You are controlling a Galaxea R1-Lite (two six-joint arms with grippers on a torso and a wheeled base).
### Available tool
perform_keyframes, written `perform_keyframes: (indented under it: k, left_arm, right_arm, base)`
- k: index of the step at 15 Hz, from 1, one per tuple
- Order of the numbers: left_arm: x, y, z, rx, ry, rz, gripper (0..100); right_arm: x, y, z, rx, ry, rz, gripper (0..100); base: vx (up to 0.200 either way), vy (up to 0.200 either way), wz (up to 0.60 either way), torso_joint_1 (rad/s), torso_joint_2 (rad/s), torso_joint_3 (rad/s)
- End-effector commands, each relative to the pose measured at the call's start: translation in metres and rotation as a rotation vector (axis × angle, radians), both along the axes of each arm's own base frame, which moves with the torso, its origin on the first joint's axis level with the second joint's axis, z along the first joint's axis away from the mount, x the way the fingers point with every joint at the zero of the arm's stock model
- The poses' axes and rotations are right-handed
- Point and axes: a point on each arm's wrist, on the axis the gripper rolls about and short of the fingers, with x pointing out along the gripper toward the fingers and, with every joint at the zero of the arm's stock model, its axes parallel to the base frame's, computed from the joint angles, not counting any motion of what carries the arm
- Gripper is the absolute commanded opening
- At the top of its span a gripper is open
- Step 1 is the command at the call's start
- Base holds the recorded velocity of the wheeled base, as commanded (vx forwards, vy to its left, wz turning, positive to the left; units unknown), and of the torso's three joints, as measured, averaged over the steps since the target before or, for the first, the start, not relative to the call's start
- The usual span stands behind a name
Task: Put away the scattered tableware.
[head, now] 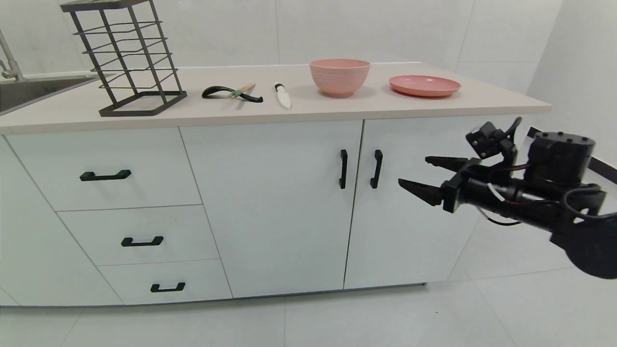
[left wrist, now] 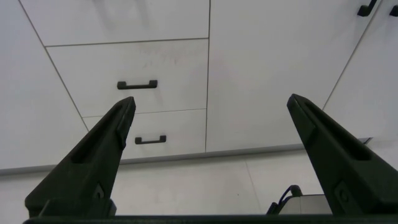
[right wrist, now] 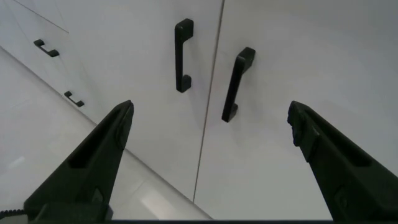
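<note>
A round pink bowl (head: 340, 76) sits on the table (head: 434, 105), a flat pink plate (head: 424, 85) right of it, a white-bladed knife (head: 284, 98) and black spoon (head: 215, 91) left. Below the bowl, left jaws and right jaws gape wide, empty.

Pink bowl (head: 340, 77) and plate (head: 424, 86); black rack (head: 126, 113); white cabinet (head: 270, 202), black handles (head: 343, 168); beige countertop (head: 482, 99).

Left claw (left wrist: 209, 101) and right claw (head: 413, 170) both gape wide.

Open gap between bowl (head: 340, 76) and plate (head: 424, 85)
</note>
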Motion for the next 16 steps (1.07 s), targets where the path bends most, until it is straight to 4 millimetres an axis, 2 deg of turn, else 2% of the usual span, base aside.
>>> perform_keyframes:
  k: [1,4,10,12,15,16]
  left_arm:
    - [0.0,0.0,0.0,0.0,0.002,0.0,100]
    - [0.0,0.0,0.0,0.008,-0.002,-0.008,100]
    - [0.0,0.0,0.005,0.022,-0.044,0.003,100]
    - [-0.004,0.0,0.027,0.004,-0.268,-0.003,100]
    - [-0.01,-0.003,0.047,-0.079,-0.266,-0.137,100]
    - [-0.008,-0.004,0.073,-0.082,-0.204,-0.244,100]
  right_arm:
    - [0.041,0.016,-0.031,0.004,0.015,0.058,100]
    - [0.049,0.019,-0.044,0.005,0.026,0.088,100]
    - [0.046,0.025,-0.058,0.003,-0.009,0.113,100]
    - [0.037,0.024,-0.063,0.003,-0.001,0.119,100]
    - [0.037,0.025,-0.061,0.004,-0.007,0.128,100]
    - [0.037,0.025,-0.061,0.005,-0.009,0.131,100]
  base:
    - [0.0,0.0,0.0,0.0,0.0,0.0]
    - [0.0,0.0,0.0,0.0,0.0,0.0]
    - [0.0,0.0,0.0,0.0,0.0,0.0]
    - [0.0,0.0,0.0,0.0,0.0,0.0]
    - [0.0,0.0,0.0,0.0,0.0,0.0]
    - [0.0,0.0,0.0,0.0,0.0,0.0]
